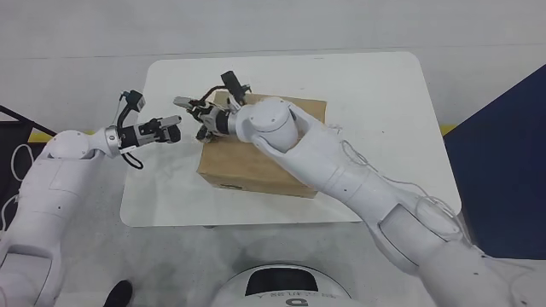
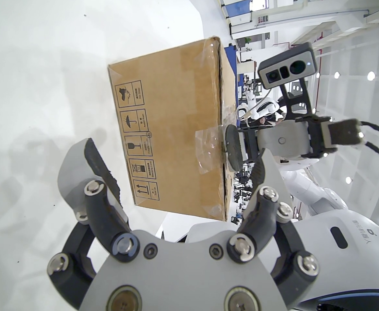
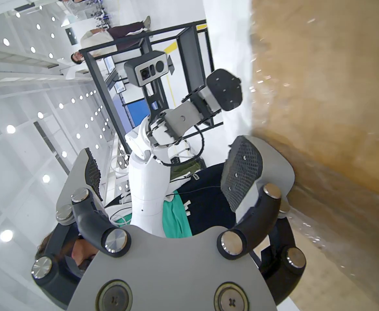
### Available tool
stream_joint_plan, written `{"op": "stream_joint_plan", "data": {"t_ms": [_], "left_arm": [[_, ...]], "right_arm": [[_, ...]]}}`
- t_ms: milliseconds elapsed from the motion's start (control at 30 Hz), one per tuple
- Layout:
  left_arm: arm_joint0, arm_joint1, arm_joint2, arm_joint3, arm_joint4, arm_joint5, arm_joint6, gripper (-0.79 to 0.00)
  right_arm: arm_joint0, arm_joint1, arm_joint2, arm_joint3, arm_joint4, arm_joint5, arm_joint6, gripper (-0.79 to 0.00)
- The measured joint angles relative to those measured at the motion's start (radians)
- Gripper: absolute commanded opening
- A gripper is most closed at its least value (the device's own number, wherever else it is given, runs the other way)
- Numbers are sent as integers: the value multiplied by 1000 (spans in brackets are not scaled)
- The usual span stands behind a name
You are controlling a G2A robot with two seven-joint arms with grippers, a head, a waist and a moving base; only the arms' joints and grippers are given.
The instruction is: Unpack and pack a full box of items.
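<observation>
A taped box (image 1: 264,149) sits on the surface (image 1: 384,102). The left end effector (image 1: 171,128), spread and empty, hangs at its nine o'clock. The right end effector (image 1: 194,118), also spread, is at its ten o'clock edge. It would be best to steady the box while peeling the tape (image 2: 208,137).

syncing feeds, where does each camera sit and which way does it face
Top view: above the arms, facing down at table and cardboard box; both arms show.
Left wrist view: on that wrist, facing the box's labelled end past the left gripper.
Right wrist view: on that wrist, facing along the box past the right gripper.
Shared: the box, in all three.
</observation>
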Motion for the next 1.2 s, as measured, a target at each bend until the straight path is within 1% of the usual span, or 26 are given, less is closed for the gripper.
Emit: {"op": "stream_joint_plan", "data": {"t_ms": [67,167,267,367,467,533,700,800,1200], "left_arm": [[0,-1,-3,-4,1,3,0,0],[-2,-2,-5,-17,6,11,3,0],[-5,-5,-3,-37,21,22,12,0],[-7,-7,0,-59,39,34,24,0],[-9,-10,5,-80,61,47,39,0],[-11,-13,10,-94,77,59,48,0],[-18,-19,23,-124,112,86,65,0],[-23,-25,34,-138,132,104,75,0],[-53,-47,70,-179,183,154,107,0]], "right_arm": [[-10,6,19,-8,-1,-48,42,0],[-49,29,68,-46,-22,-110,100,0],[-115,66,139,-116,-62,-139,146,0],[-203,107,227,-206,-111,-148,168,0],[-294,143,312,-290,-161,-124,181,0],[-342,162,355,-336,-199,-81,187,0],[-406,189,410,-400,-275,16,184,0],[-428,198,433,-422,-293,47,188,0],[-594,248,602,-580,-332,55,198,0]]}}
